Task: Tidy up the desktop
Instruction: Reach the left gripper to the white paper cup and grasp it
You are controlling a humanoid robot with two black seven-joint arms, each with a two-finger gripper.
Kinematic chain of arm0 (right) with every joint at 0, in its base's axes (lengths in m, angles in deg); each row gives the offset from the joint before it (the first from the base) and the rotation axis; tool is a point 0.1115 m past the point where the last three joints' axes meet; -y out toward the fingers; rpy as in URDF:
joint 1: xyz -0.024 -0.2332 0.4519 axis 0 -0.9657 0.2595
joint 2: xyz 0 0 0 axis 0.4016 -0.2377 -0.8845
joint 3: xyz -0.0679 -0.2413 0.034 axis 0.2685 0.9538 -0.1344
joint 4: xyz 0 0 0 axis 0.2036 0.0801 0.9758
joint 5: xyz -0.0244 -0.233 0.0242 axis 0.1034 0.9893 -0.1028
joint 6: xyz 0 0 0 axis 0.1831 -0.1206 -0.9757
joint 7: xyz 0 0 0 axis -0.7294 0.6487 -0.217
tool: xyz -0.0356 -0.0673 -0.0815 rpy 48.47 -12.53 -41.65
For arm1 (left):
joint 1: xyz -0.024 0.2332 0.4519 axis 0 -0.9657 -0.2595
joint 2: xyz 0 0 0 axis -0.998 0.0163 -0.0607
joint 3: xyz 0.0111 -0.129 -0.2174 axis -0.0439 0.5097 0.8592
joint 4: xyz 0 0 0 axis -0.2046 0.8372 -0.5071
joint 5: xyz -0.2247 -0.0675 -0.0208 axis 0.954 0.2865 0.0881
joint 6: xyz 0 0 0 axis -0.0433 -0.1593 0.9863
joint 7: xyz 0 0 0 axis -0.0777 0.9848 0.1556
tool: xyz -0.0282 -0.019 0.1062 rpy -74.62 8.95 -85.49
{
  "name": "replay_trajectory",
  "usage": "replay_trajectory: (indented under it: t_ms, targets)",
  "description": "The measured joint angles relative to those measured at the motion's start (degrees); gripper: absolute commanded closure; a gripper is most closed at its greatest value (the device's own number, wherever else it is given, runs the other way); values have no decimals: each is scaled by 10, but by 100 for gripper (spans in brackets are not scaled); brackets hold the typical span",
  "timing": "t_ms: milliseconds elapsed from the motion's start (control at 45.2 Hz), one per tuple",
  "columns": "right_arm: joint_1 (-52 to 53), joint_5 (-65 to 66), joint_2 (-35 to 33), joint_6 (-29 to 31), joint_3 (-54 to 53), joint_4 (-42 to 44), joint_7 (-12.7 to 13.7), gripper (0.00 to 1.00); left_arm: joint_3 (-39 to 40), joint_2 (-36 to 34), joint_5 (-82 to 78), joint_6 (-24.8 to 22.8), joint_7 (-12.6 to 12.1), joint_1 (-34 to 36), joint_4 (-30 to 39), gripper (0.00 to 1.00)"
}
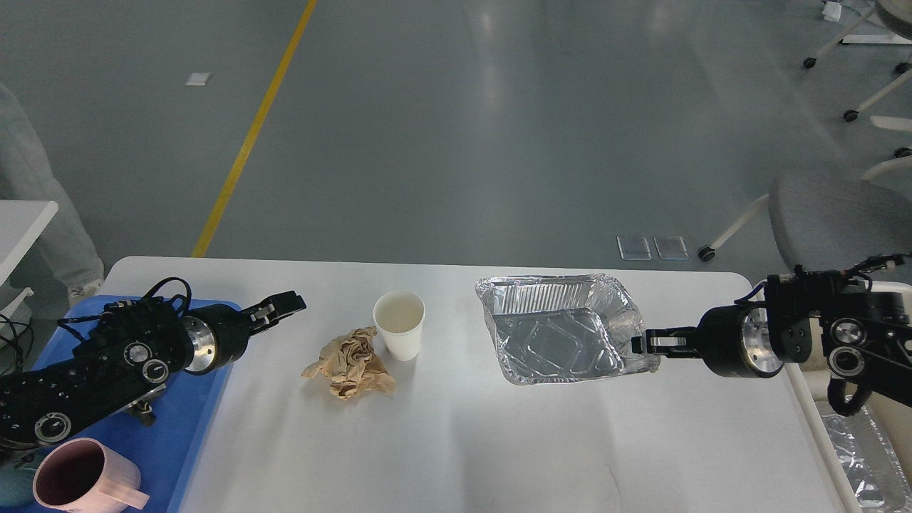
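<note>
The white desktop point(499, 442) carries a white paper cup point(400, 324), a crumpled brown paper point(349, 363) just left of the cup, and a silver foil tray point(556, 338) at the right. My right gripper point(641, 343) is shut on the foil tray's right rim, and the tray lies nearly level, low over the desktop. My left gripper point(281, 308) points right above the desktop, left of the brown paper and apart from it. Its fingers are open.
A blue tray point(182, 427) sits at the left edge with a pink mug point(78, 484) on it, partly under my left arm. A cream bin point(812, 406) with another foil tray point(858, 445) stands off the right edge. A grey chair point(833, 206) is behind it.
</note>
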Motion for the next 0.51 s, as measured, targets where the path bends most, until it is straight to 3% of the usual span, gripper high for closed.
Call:
replay_trajectory:
  t_ms: [265, 508]
  targets:
    - [-7, 1, 0, 0, 0, 1, -1, 100, -3, 59, 0, 4, 1, 25, -21, 32]
    - [-9, 1, 0, -1, 0, 1, -1, 100, -41, 111, 0, 4, 1, 52, -77, 47]
